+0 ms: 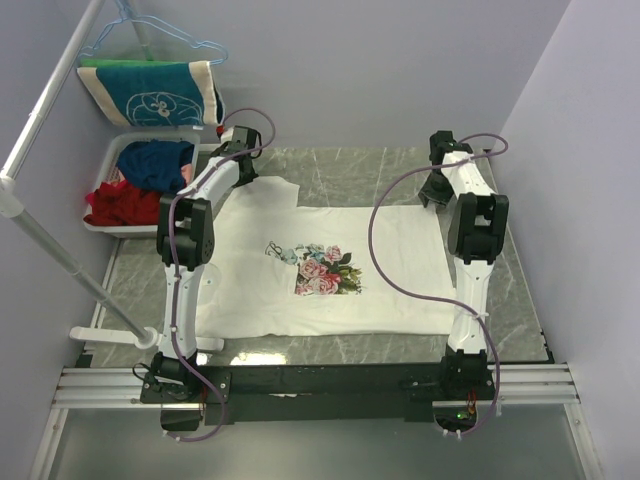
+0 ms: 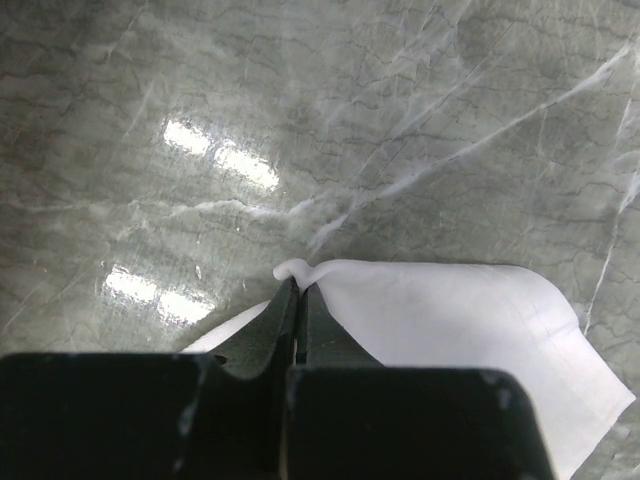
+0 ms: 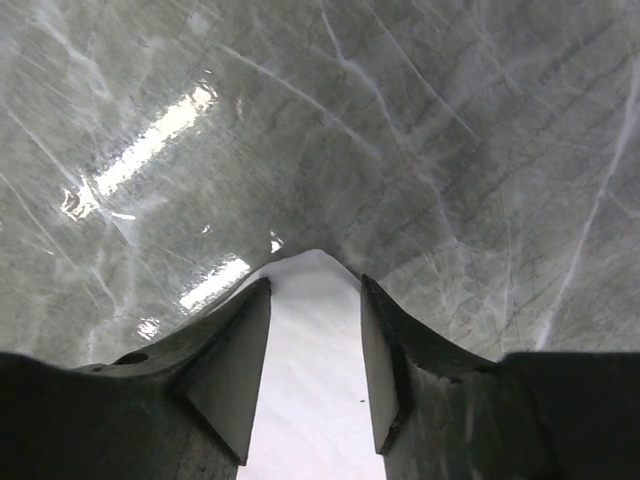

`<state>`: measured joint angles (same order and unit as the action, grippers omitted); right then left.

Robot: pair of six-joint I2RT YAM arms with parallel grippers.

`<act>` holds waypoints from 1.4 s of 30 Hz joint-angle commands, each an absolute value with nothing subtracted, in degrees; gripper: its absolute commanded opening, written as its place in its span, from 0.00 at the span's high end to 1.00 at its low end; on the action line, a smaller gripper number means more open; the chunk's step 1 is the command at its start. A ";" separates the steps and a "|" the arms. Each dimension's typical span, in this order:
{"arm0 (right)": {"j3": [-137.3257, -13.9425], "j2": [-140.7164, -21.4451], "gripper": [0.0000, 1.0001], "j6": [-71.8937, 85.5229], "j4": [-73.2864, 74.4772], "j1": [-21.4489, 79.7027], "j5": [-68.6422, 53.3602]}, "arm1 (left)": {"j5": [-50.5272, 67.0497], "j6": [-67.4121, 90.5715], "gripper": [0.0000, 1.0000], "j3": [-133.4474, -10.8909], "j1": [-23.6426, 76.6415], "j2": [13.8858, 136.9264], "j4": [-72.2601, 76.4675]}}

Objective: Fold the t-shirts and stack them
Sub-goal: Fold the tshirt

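Top external view first: what sits around the work?

ARMS: Grey marbled table [image 1: 350, 165]. By its far-left corner is a white basket [image 1: 112, 160], with a blue garment [image 1: 160, 165] and red ones [image 1: 120, 205] heaped inside. Above it, a teal-and-cream cloth [image 1: 150, 95] hangs on a blue wire hanger [image 1: 165, 40]. A white pole [image 1: 70, 261] slants down the left side.

NOTE-TAKER: Anything in the way?

ARMS: Seen from above, only my own limbs. My left arm crosses the shirt's left end. My right arm hides part of its right edge. The right arm's purple cable [image 1: 371, 235] loops over the cloth just beside the print.

NOTE-TAKER: The shirt itself?

ARMS: One t-shirt [image 1: 300, 225], cream-white, spread flat mid-table, lying sideways, printed side up. The flower print [image 1: 322, 268] is pink and blue with dark leaves, and there is dark script at its upper left. Few wrinkles.

NOTE-TAKER: Your hands?

ARMS: Left gripper [image 2: 300, 285], at the shirt's far-left corner: fingers pressed together, with a small curl of the white edge pinched at the tips. The rest of that flap lies on the marble to the right. Right gripper [image 3: 315, 283], at the far-right corner: jaws apart, straddling a pointed corner of white cloth that lies between them. I cannot tell whether the pads touch it.
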<state>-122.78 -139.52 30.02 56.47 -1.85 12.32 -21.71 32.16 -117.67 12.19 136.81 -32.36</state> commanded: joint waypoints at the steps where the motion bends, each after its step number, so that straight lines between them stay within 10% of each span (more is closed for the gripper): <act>1: -124.28 -141.94 0.57 29.53 57.92 -2.28 10.11 | -21.01 31.11 0.99 -118.65 11.78 136.76 -31.20; 8: -122.70 -141.33 1.00 29.44 57.13 -2.37 8.79 | -20.74 30.67 0.99 -118.48 11.69 136.14 -31.20; 42: -120.68 -130.00 1.00 30.06 52.21 -4.04 12.22 | -21.62 28.39 0.99 -121.12 10.99 127.98 -30.59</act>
<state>-120.01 -135.76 29.95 53.28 -3.31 11.97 -20.40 29.30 -124.66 11.60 134.98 -32.08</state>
